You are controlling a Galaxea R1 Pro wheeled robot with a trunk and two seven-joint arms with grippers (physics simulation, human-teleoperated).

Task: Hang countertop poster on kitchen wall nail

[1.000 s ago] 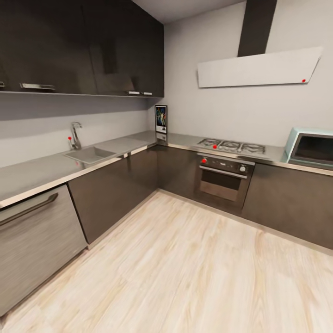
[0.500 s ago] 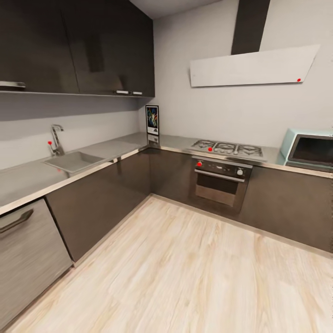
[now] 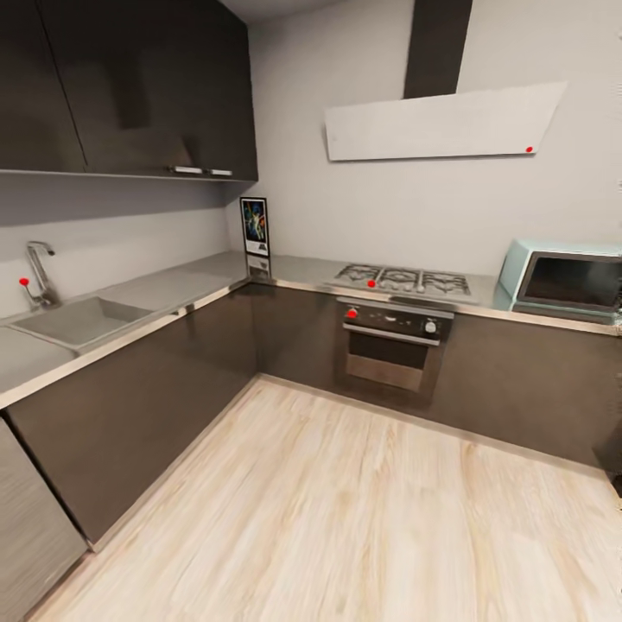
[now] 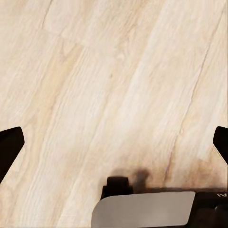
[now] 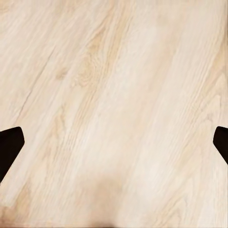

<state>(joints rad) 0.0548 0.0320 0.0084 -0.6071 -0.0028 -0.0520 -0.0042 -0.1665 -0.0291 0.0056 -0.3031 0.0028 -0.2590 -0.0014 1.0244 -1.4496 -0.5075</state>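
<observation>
Poster [image 3: 254,226] standing upright in the table [image 3: 199,276] corner, leaning against the wall. Probably handling light, stiff, slippery-framed; worth pinching a side edge. Left gripper [image 4: 114,142] and right gripper [image 5: 114,142] hanging wide apart, carrying nothing.

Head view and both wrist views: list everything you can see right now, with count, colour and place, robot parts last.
poster: 1, dark art, black border, upright in the worktop corner against the wall
worktop: 1, grey, L-shaped, over dark cabinets
sink: 1, grey, set in the worktop's left run
tap: 1, steel, behind the sink
hob: 1, steel, in the back run
oven: 1, dark, under the hob
hood: 1, pale panel, dark chimney, above the hob
microwave: 1, pale blue, right of the hob
wall cabinets: dark, upper left
floor: pale wood
left pincer: open, black tips, over the floor
right pincer: open, black tips, over the floor
</observation>
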